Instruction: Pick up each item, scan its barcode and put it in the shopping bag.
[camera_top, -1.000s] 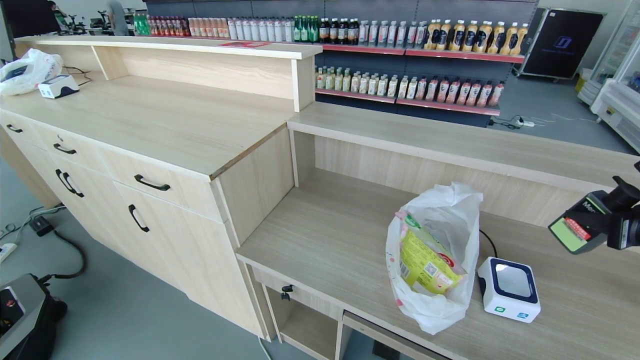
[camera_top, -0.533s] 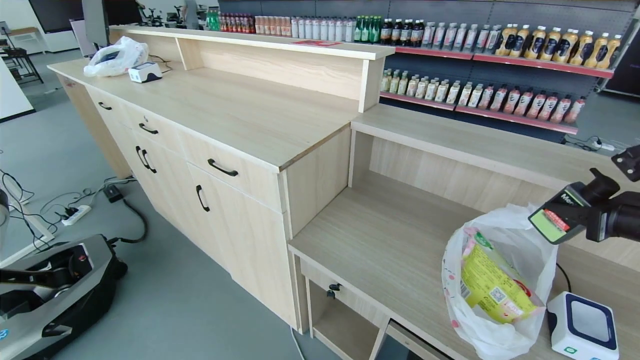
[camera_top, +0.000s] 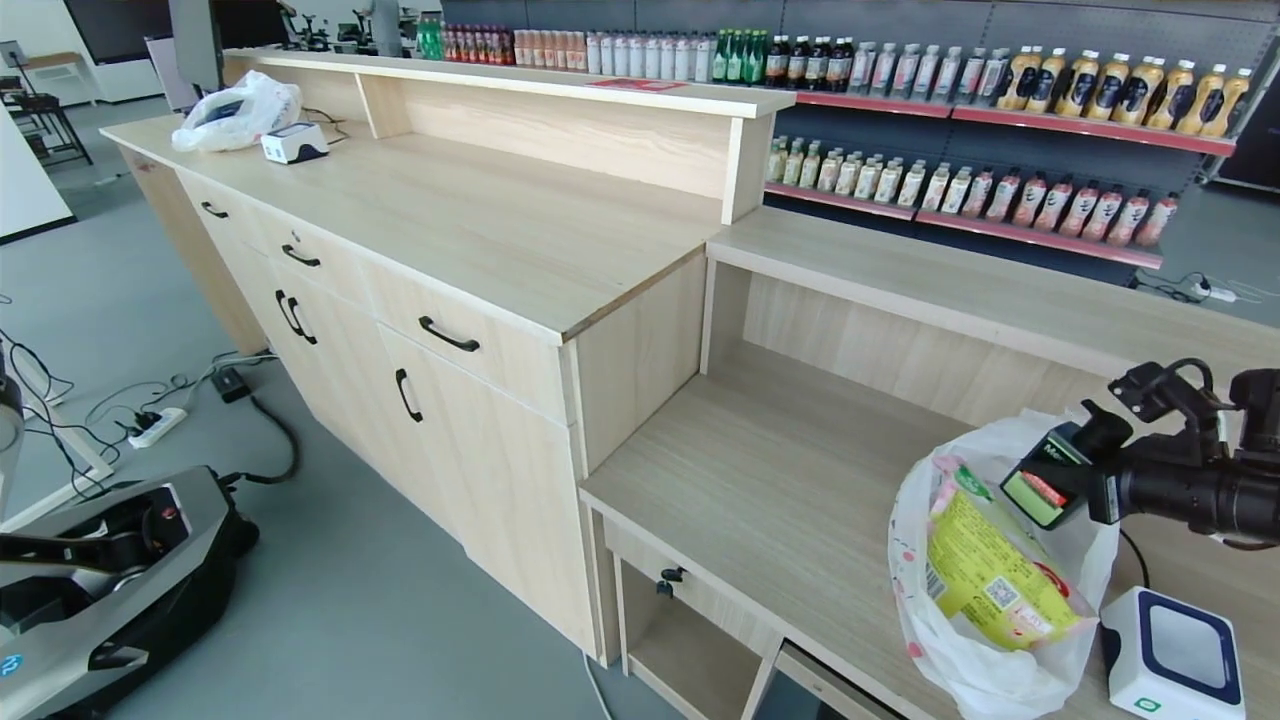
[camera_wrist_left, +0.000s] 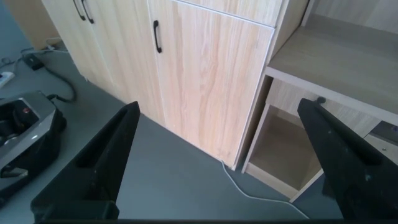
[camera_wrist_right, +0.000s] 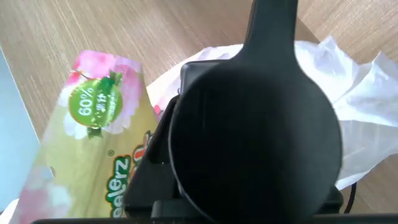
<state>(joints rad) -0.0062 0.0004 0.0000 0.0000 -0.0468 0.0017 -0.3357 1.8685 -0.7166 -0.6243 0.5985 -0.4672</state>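
A small dark box (camera_top: 1043, 485) with a green face is gripped in the right arm's fingers (camera_top: 1100, 432), just over the mouth of the white shopping bag (camera_top: 905, 530). The bag stands on the low counter (camera_top: 780, 480) and holds a yellow snack packet (camera_top: 985, 575). A white scanner (camera_top: 1175, 650) sits just beside the bag. The left arm's fingers (camera_wrist_left: 99, 168) are spread apart, holding nothing, above the grey floor (camera_wrist_left: 174, 186).

The right arm (camera_top: 1200, 495) comes in level from the robot's right side, wrist pointing across toward its left. The right gripper (camera_top: 1062, 462) looks clamped on a small box (camera_top: 1038, 487), though its own wrist camera is mostly blocked. The left gripper (camera_wrist_left: 217, 109) is held high, aimed almost level, its two fingers (camera_wrist_left: 106, 162) spread wide with nothing between them.
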